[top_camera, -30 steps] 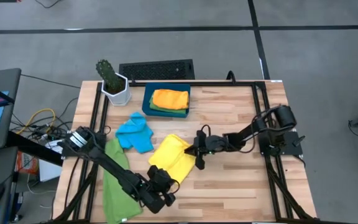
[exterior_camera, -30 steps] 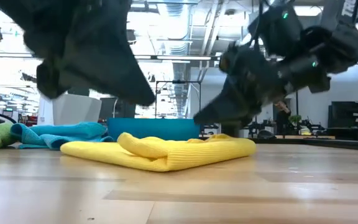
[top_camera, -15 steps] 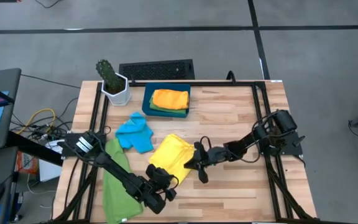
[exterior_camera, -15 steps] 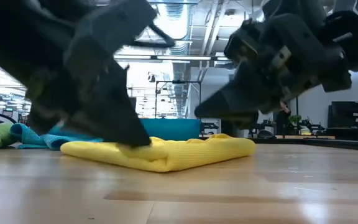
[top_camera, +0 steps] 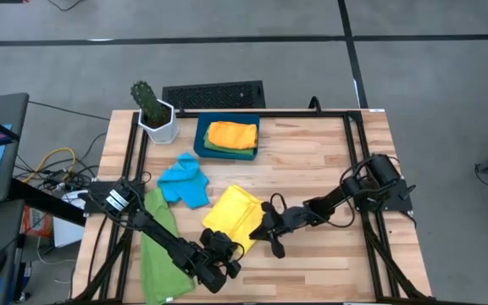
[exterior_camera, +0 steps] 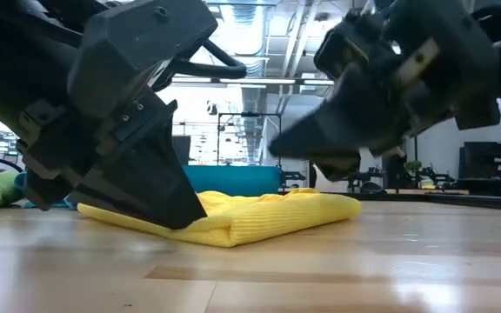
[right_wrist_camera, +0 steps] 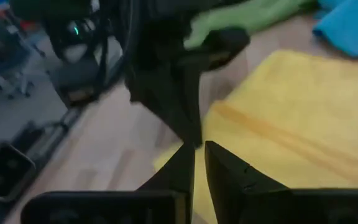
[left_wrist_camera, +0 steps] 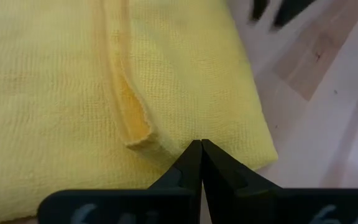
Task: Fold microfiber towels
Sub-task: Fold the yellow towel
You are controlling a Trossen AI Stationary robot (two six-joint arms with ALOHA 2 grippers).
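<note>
On the wooden surface [top_camera: 312, 161], the left end effector [top_camera: 221, 248], fingers pressed together, bears down on the near edge of the folded yellow towel [top_camera: 235, 213]. Just right of it, the right end effector [top_camera: 271, 240] hovers beside that towel's corner, fingers a narrow slit apart, holding nothing.

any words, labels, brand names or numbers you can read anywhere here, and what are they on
None can be read.
Left gripper: pale marks on the body behind its fingers, blurred and cut off by the picture's edge.
Right gripper: similar pale marks on its body, also unreadable.
Yellow towel, tray and table: no print visible.
</note>
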